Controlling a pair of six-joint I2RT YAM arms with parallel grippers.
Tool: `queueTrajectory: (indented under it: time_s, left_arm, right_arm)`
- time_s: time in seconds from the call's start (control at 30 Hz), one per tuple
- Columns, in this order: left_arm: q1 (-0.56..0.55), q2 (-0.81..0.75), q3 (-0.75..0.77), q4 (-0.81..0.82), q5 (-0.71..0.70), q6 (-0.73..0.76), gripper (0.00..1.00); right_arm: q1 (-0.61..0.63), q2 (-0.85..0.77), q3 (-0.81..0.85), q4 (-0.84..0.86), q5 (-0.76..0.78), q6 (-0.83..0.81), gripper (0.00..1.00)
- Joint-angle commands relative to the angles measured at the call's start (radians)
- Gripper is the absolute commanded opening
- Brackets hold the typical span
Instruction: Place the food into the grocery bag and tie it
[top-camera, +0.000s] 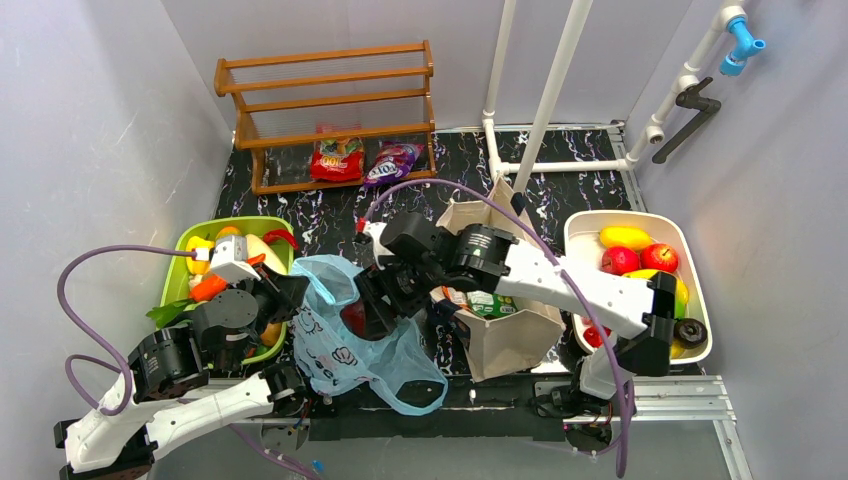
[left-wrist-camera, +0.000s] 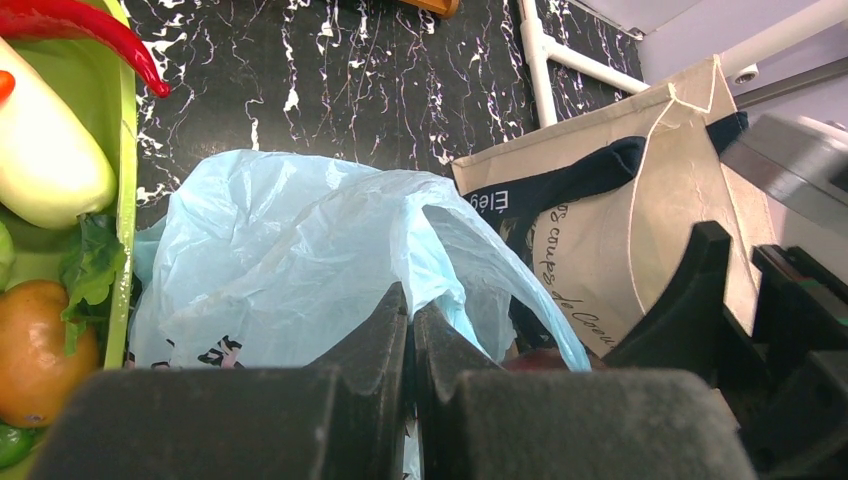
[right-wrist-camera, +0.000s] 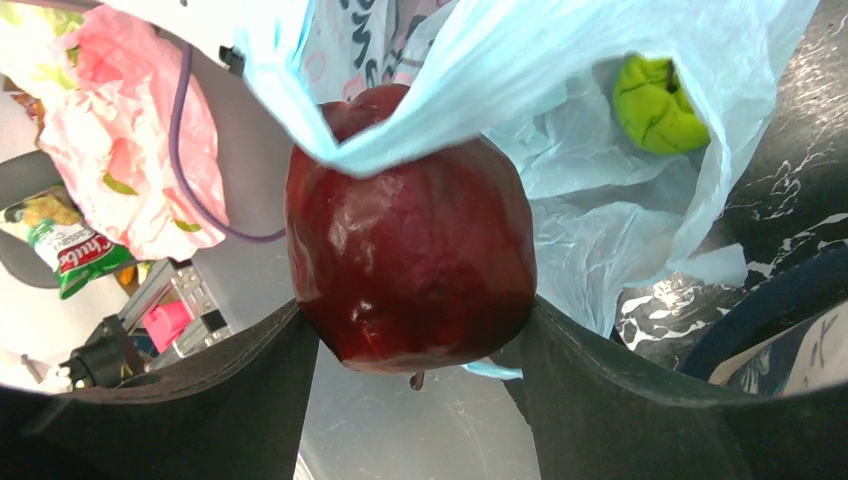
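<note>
Your right gripper (right-wrist-camera: 415, 330) grips a dark red apple (right-wrist-camera: 410, 270) at the mouth of the grocery bag (right-wrist-camera: 600, 200), blue film draped over its top. Deeper in the bag, a crumpled green piece (right-wrist-camera: 655, 105) is hard to identify. Your left gripper (left-wrist-camera: 410, 310) is clamped on the bag's rim, the pinch itself hidden.

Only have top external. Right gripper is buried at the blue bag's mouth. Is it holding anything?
Observer: Yes. The right wrist view shows the right gripper clamped on a dark red apple, with the grocery bag rim draped over the apple's top.
Operator: Anything inside the bag?
Observer: One lumpy green piece lies inside, further in, apart from the apple.
</note>
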Motion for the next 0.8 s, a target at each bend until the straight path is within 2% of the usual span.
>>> queueTrajectory:
  time_s: [0.0, 0.23, 0.37, 0.47, 0.77]
  left_arm:
    - [-0.003, -0.002, 0.018, -0.021, -0.026, -0.009, 0.00]
    - [-0.004, -0.008, 0.013, -0.027, -0.007, -0.033, 0.00]
    - [-0.004, -0.007, 0.011, -0.030, 0.003, -0.040, 0.00]
    - [-0.004, -0.009, 0.011, -0.037, 0.002, -0.045, 0.00]
    - [-0.004, -0.016, 0.002, -0.042, 0.001, -0.050, 0.00]
  right_arm:
    - [0.001, 0.085, 0.113, -0.032, 0.061, -0.013, 0.55]
    - [0.002, 0.259, 0.326, -0.105, 0.119, -0.033, 0.57]
    - [0.001, 0.309, 0.402, -0.125, 0.163, -0.044, 0.68]
    - [0.001, 0.308, 0.398, -0.109, 0.173, -0.058, 0.80]
    - [0.001, 0.212, 0.273, -0.008, 0.156, -0.080, 0.84]
